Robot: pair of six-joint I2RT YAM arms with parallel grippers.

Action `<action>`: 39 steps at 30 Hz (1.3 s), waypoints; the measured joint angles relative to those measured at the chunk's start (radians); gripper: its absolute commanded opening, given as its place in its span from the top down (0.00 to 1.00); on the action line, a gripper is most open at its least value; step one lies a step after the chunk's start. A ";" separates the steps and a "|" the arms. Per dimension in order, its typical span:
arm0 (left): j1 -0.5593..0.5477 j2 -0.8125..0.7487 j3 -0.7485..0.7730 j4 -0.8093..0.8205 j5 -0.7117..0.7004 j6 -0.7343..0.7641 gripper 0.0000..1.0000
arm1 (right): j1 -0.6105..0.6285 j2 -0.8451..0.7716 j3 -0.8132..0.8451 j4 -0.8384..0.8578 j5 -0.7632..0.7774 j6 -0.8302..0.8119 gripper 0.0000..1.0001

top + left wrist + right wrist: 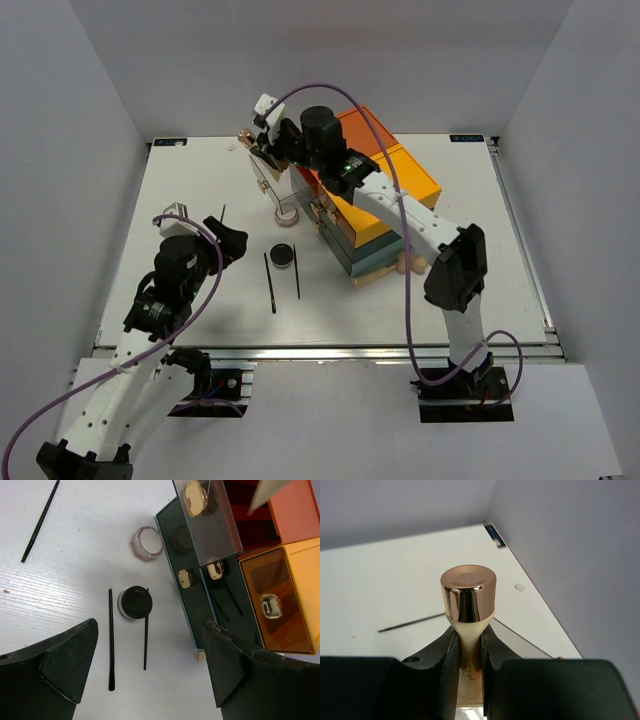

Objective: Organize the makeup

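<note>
My right gripper (pixel 262 152) is shut on the beige tube (pixel 468 645) by its neck and holds it above the table, left of the drawer box (pixel 370 190); its rose-gold cap (pixel 244 136) points away. The pinkish jar (pixel 287 212) (pixel 146 543) sits beside the box. The black compact (pixel 283 255) (pixel 136 602) lies between two thin black sticks (pixel 111 640) (pixel 146 635). My left gripper (pixel 228 243) (pixel 150 680) is open and empty, near the sticks. Beige sponges (pixel 415 262) lie at the box's near right. The flared brush is out of view.
A third thin black stick (pixel 40 522) (pixel 223 213) lies apart at the left. A smoky clear drawer (pixel 207 520) with a gold handle stands pulled out of the box towards the jar. White walls enclose the table on three sides.
</note>
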 measured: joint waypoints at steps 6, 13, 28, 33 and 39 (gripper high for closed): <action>0.000 0.000 0.000 -0.010 -0.002 -0.001 0.05 | -0.005 0.094 -0.005 0.019 0.121 -0.043 0.93; 0.000 0.020 0.001 0.003 0.011 0.002 0.05 | -0.019 0.059 -0.059 0.034 0.185 -0.100 0.47; -0.062 0.198 0.187 0.111 0.229 0.094 0.62 | -0.169 -0.348 -0.267 0.079 -0.129 0.014 0.54; -0.117 0.213 0.203 0.127 0.253 0.121 0.78 | -0.437 -0.643 -0.540 0.134 -0.640 -0.023 0.65; -0.131 0.183 0.134 0.145 0.258 0.097 0.32 | -0.528 -0.848 -0.752 -0.548 -0.802 -0.764 0.58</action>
